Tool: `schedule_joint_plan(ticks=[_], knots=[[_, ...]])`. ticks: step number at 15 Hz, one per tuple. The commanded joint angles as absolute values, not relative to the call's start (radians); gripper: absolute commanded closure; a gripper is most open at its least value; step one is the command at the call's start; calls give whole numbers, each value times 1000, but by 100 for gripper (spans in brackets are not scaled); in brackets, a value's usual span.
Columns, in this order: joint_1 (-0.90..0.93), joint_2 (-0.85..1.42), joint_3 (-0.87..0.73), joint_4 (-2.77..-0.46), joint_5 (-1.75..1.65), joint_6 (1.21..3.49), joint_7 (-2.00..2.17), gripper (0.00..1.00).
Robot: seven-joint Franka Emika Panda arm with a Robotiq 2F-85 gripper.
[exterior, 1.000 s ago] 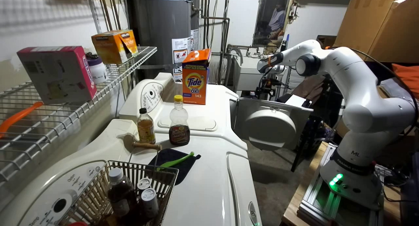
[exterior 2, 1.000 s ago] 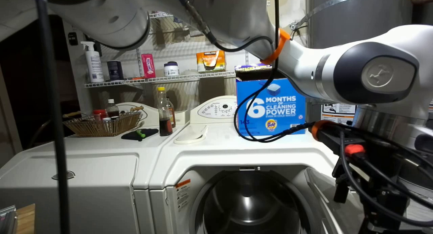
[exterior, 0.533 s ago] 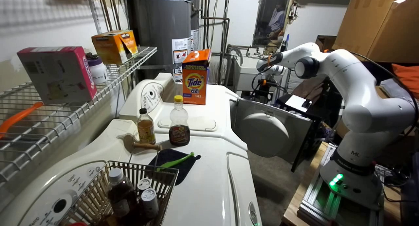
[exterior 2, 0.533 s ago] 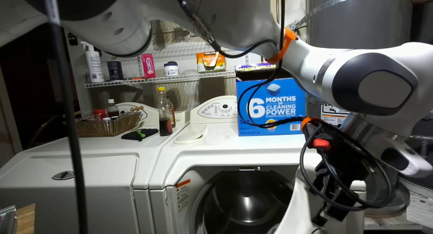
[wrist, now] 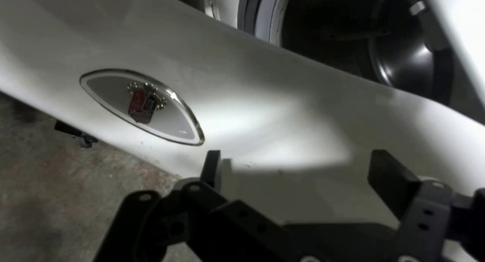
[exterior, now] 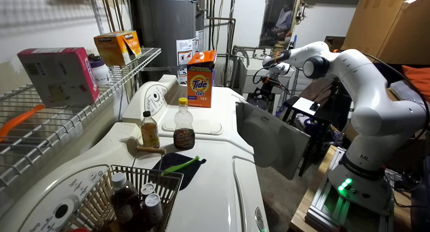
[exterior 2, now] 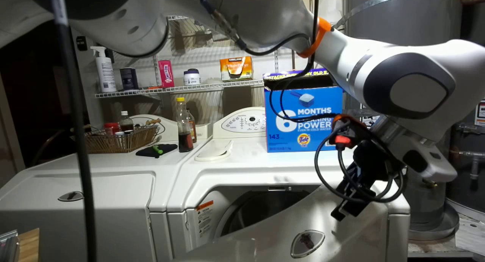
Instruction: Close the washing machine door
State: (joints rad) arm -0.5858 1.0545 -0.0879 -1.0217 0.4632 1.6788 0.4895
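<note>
The door (exterior 2: 276, 237) was partway closed in front of the washer (exterior 2: 242, 171), claw (wrist: 301, 171) spread wide and empty, so my bet was a slow push on the outer face, toward the free edge, till it latched. A detergent box (exterior: 200, 79) sat atop the washer, couldn't see inside; the machine (exterior: 211, 185) beside the washer had a part-full syrup bottle (exterior: 183, 128) plus a wire basket (exterior 2: 117, 142) with a dark bottle (exterior: 125, 201) and two canisters (exterior: 154, 210).

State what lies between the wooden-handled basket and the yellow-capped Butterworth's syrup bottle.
A dark cloth with a green utensil on it lies between basket and syrup bottle, in both exterior views.
</note>
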Motion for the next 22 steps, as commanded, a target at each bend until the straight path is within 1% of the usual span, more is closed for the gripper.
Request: schedule_joint_plan(ticks=[1,5,7,8,14,22], knots=[[-575,937,-80,-1070,430,1623,400,0],[-538,836,-98,-1147,314,1567,245,0],[-515,774,-95,-1241,262,1600,161,0],[-542,861,-88,-1107,308,1571,240,0],[-532,856,-91,-1124,271,1556,196,0],[-472,797,-92,-1319,67,1563,-141,0]])
